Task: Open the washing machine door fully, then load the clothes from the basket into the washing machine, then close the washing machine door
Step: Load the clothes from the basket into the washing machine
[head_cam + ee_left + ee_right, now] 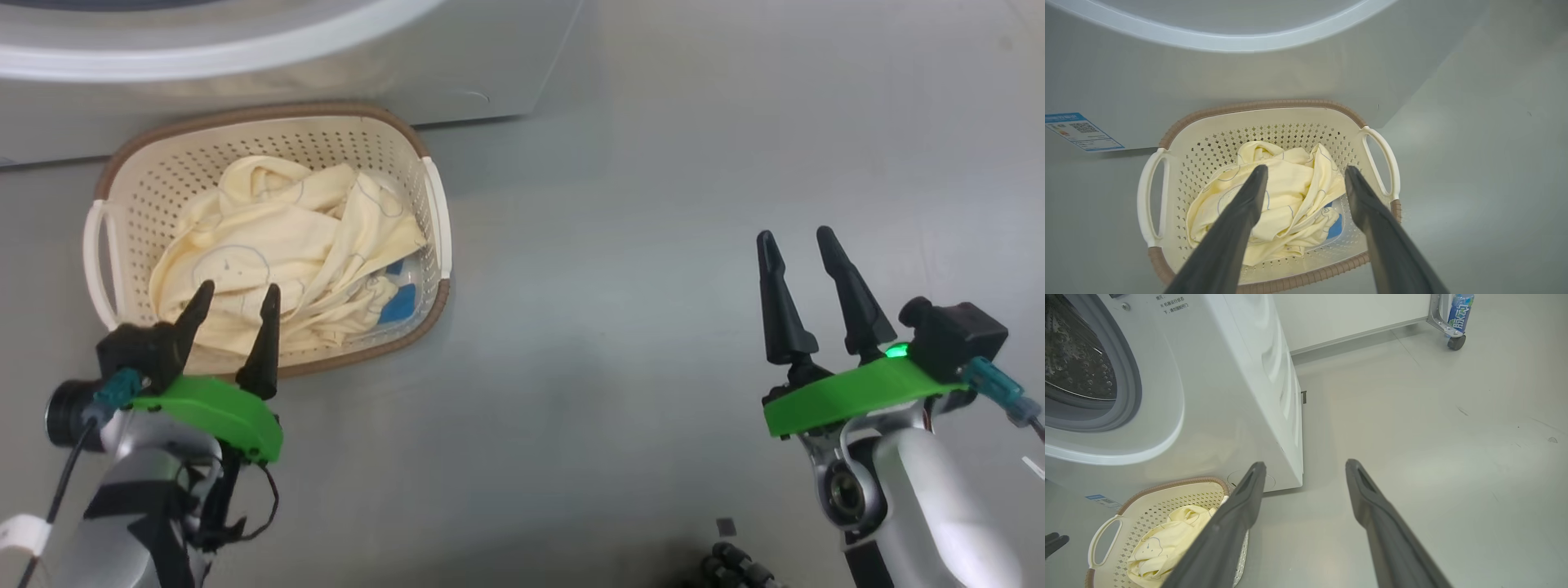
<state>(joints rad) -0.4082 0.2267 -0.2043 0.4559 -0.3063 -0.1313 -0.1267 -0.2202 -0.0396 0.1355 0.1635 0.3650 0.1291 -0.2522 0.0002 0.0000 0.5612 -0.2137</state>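
The clothes [269, 245] lie in the basket [245, 114], set right by the washer [1229, 375] for a short lift, and the left gripper [237, 292] hangs over them with 2 fingers [1241, 220] spread and empty, ready to grab, while the right gripper [796, 245] sits open, well apart.

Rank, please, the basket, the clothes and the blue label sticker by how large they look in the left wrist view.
1. basket
2. clothes
3. blue label sticker, smallest, though farther off on the washing machine
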